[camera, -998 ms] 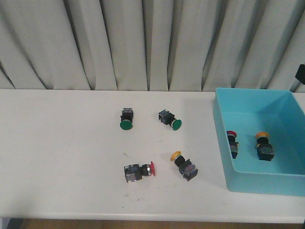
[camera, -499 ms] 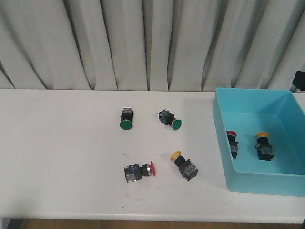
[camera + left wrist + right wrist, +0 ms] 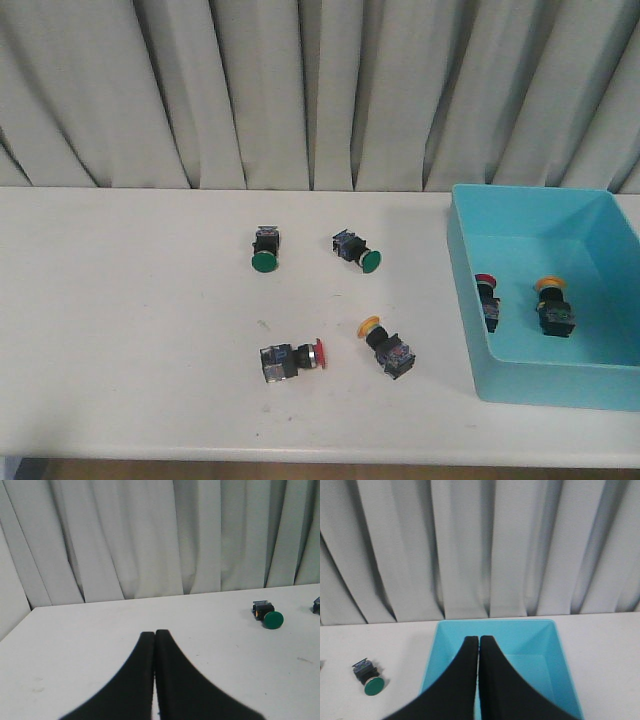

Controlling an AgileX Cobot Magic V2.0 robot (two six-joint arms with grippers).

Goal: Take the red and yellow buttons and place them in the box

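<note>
A red button (image 3: 293, 359) and a yellow button (image 3: 387, 346) lie on their sides on the white table, near its front. The turquoise box (image 3: 470, 300) stands at the right and holds another red button (image 3: 488, 298) and another yellow button (image 3: 552, 306). Neither gripper shows in the front view. In the left wrist view my left gripper (image 3: 154, 632) is shut and empty over bare table. In the right wrist view my right gripper (image 3: 479, 639) is shut and empty, above the box (image 3: 432, 662).
Two green-capped buttons (image 3: 264, 249) (image 3: 358, 251) lie mid-table; one shows in the left wrist view (image 3: 267, 615) and one in the right wrist view (image 3: 368, 678). A grey curtain (image 3: 300, 90) hangs behind the table's far edge.
The dark arm part at the far right edge of the front view has moved out of sight. The buttons and the box have not moved.
</note>
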